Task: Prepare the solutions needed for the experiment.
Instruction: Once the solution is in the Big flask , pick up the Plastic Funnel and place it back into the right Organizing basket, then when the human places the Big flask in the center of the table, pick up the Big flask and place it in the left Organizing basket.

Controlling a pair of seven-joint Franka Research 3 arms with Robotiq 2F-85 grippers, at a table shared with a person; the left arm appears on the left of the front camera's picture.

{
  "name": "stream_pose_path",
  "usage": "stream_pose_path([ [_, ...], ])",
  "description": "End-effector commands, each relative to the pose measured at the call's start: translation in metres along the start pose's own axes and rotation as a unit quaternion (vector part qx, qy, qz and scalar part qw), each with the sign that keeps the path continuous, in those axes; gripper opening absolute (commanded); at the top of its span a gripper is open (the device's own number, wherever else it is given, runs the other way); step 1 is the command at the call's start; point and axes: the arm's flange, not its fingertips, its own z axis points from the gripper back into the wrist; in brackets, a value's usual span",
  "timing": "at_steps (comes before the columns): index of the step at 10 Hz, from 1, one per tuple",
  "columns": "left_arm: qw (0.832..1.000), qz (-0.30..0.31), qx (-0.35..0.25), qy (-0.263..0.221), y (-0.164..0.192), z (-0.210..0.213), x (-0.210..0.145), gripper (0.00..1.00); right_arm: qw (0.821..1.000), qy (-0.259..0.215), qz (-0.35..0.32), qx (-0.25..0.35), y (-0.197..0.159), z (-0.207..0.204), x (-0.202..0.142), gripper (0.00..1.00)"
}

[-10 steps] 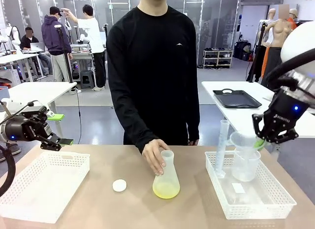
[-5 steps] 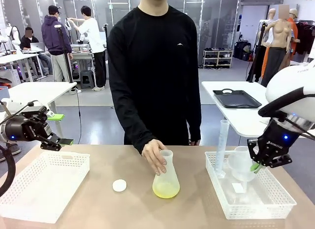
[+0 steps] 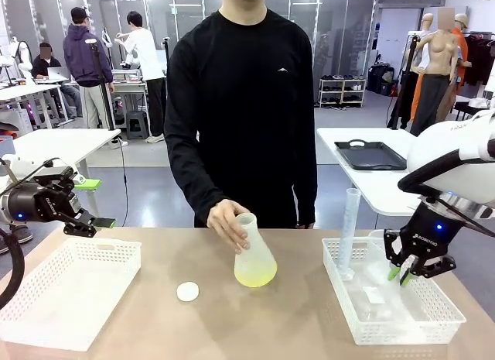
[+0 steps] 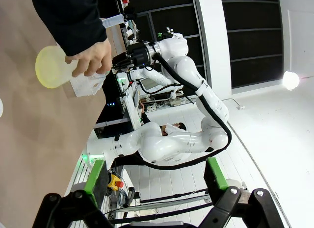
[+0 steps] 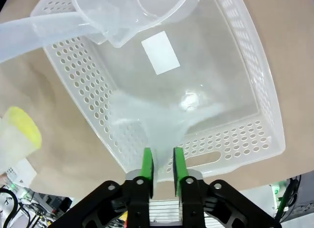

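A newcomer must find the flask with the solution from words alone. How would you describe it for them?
On the tan table, between the white left basket and right basket, the person's hand holds a translucent conical flask tilted by its neck. It alone holds a shallow pale yellow-green liquid; the other clear vessels are in the right basket.

Left end effector (image 3: pixel 97 204) wide, right one (image 3: pixel 400 276) seemingly narrow

text: ROBOTIQ | on: black body above right jaws
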Motion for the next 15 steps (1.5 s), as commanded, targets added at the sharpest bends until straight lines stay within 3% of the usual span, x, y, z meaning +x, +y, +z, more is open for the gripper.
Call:
stream_pose_path([
  [1, 1.000, 0.001, -0.001, 0.001, -0.0027, -0.0001, 0.0010, 1.00, 1.000, -0.007, -0.020, -0.020, 0.0068, 0.0079, 0.0031, 0.24],
  [2, 1.000, 0.001, -0.001, 0.001, -0.0027, -0.0001, 0.0010, 1.00, 0.999, -0.006, -0.024, -0.021, 0.0050, 0.0079, 0.0034, 0.63],
  [3, 1.000, 0.001, -0.001, 0.001, -0.0027, -0.0001, 0.0010, 1.00, 0.999, -0.007, -0.026, -0.021, 0.0044, 0.0074, 0.0040, 0.44],
  [4, 1.000, 0.001, -0.001, 0.001, -0.0027, -0.0001, 0.0010, 1.00, 0.999, -0.022, -0.018, -0.025, 0.0092, 0.0071, 0.0048, 0.83],
  [5, 1.000, 0.001, -0.001, 0.001, -0.0027, -0.0001, 0.0010, 1.00, 1.000, -0.005, -0.012, -0.005, 0.0019, 0.0047, 0.0018, 0.83],
  [15, 1.000, 0.001, -0.001, 0.001, -0.0027, -0.0001, 0.0010, 1.00, 1.000, -0.005, -0.012, -0.005, 0.0019, 0.0047, 0.0018, 0.83],
])
